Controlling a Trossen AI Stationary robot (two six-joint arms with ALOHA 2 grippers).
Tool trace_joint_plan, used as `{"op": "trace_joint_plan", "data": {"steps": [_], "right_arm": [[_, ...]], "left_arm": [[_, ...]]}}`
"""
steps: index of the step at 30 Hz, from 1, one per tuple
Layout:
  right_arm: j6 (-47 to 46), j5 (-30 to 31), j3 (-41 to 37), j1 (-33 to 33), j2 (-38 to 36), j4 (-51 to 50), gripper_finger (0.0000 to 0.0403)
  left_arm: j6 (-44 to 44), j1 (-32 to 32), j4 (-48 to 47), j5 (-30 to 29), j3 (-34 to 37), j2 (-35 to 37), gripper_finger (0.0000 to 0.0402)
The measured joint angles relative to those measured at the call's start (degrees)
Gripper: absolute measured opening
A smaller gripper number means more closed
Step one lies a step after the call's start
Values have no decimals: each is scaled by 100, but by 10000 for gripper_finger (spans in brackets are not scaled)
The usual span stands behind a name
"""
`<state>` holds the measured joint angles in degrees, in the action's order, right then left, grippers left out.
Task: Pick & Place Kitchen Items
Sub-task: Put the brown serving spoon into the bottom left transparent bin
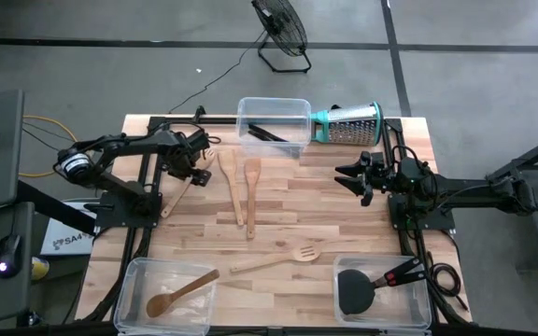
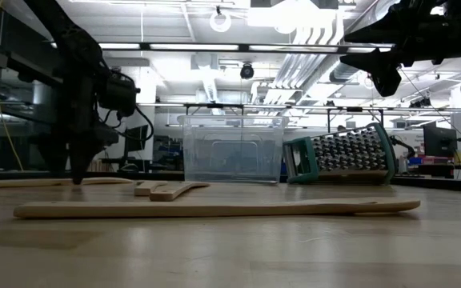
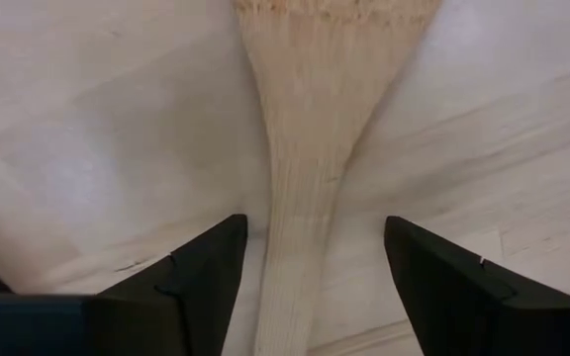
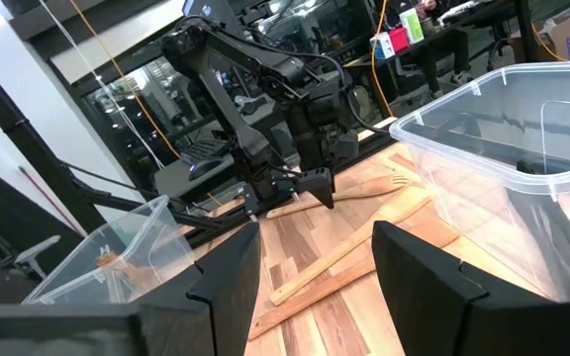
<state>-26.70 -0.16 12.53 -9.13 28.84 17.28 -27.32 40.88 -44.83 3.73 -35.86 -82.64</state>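
A pale wooden slotted fork lies flat on the table at the far left. My left gripper is down at the table over it, open. In the left wrist view its two fingers stand on either side of the fork's narrow neck with a gap on each side. In the low view its fingertips reach the table top. My right gripper is open and empty, raised above the table's right side. Two wooden spatulas and a slotted wooden spoon lie on the table's middle.
A clear bin with thin black tools stands at the far edge, with the steel grater lying beside it. A near-left bin holds a wooden spoon. A near-right bin holds a black spatula with a red-black handle.
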Motion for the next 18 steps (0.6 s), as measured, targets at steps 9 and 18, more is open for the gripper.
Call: {"op": "trace_joint_plan", "data": {"steps": [9, 18], "right_arm": [[0, 0, 0, 1, 0, 0, 188], [0, 0, 0, 1, 0, 0, 188]], "left_arm": [[-11, 1, -24, -26, 14, -30, 174], [-1, 1, -62, -122, 20, -35, 97]]}}
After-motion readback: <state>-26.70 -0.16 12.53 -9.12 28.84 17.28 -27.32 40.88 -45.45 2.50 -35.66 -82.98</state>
